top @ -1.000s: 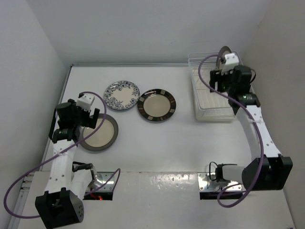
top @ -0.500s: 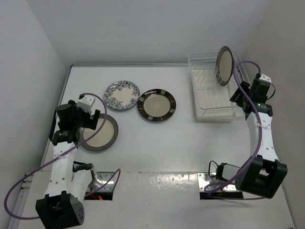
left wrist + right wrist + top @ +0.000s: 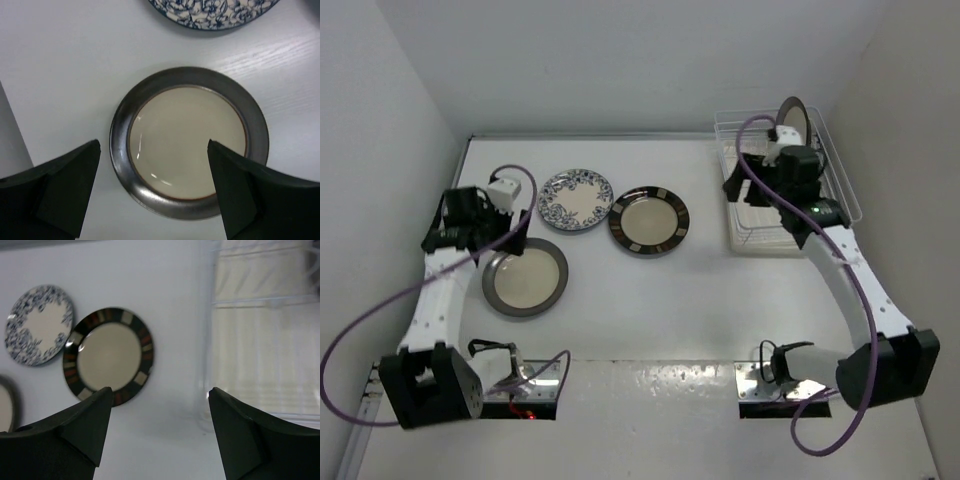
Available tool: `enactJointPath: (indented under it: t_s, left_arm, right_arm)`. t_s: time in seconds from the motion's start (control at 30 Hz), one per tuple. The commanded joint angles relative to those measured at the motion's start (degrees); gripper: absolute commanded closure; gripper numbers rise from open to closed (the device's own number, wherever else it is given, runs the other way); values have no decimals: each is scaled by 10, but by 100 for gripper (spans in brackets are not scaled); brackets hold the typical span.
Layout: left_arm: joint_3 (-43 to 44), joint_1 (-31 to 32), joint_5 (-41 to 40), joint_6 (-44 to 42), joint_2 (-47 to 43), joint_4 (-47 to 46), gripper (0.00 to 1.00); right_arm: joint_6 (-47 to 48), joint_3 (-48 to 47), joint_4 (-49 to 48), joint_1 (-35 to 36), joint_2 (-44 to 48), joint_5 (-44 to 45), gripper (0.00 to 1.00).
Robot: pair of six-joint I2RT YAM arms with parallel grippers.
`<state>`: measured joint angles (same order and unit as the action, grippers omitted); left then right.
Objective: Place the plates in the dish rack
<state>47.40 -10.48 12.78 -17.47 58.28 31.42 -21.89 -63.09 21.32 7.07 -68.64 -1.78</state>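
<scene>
From above, the dish rack [image 3: 760,225] sits at the far right of the counter [image 3: 650,310], its long axis running near to far. One plate is in: the standing plate [image 3: 794,117] is upright on its edge at the rack's far end, cream face turned towards the near left. Three more lie flat and face up on the counter. The floral plate [image 3: 576,199] is just beside the checked-rim plate [image 3: 649,220], and the dark-rimmed plate [image 3: 525,278] is nearer, to the left. The left gripper [image 3: 510,235] hangs over the far-left edge of that dark-rimmed plate. The right gripper [image 3: 738,188] hovers over the rack's left side, pointing towards the counter's middle.

On to the left wrist: the left gripper [image 3: 153,144] is spread wide, nothing between its jaws. The dark-rimmed plate [image 3: 189,145] lies flat straight below, framed between the two fingers but not touched. The floral plate [image 3: 215,7] peeks in at the top edge, apart from it.

Now the right wrist: the right gripper [image 3: 160,390] is wide apart too, and empty. Beneath it the checked-rim plate [image 3: 109,356] is flat on the counter [image 3: 170,285], with the floral plate [image 3: 37,325] close on its left. A sliver of the dark-rimmed plate [image 3: 5,405] shows at the left edge. The dish rack [image 3: 260,340] fills the right side, blurred, its pale tray base showing through the wires.
</scene>
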Motion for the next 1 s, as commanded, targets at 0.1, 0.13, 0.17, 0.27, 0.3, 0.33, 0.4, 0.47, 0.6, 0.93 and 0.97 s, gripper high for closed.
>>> enactJointPath:
  t_s: [0.1, 0.13, 0.17, 0.27, 0.3, 0.33, 0.4, 0.47, 0.6, 0.93, 0.97]
  left_arm:
    - [274, 8, 49, 9, 238, 231, 18]
    - [302, 8, 57, 24, 255, 241, 18]
    - [302, 8, 57, 24, 273, 241, 18]
    - [283, -13, 46, 15, 295, 209, 16]
    - [283, -24, 39, 15, 307, 209, 16]
    - [283, -47, 39, 9, 334, 209, 16]
    - [289, -61, 39, 9, 354, 209, 16]
    - [289, -61, 45, 3, 359, 203, 13]
    - [278, -45, 50, -11, 346, 190, 10]
    - [262, -38, 63, -36, 330, 190, 10]
    - [262, -38, 70, -36, 325, 190, 10]
  right_arm:
    - [-124, 16, -34, 155, -88, 42, 22]
    - [-156, 44, -67, 197, -91, 52, 23]
    - [-195, 65, -121, 213, -84, 72, 23]
    - [-228, 154, -239, 300, -75, 144, 23]
    - [-232, 160, -266, 325, -82, 224, 23]
    - [-275, 178, -267, 333, -95, 242, 21]
    - [-335, 208, -309, 329, -114, 248, 19]
    - [-435, 267, -361, 305, -119, 245, 19]
    - [-511, 361, -568, 271, -173, 213, 21]
    - [-575, 332, -652, 278, -310, 243, 23]
    - [-600, 336, -660, 280, -323, 258, 25]
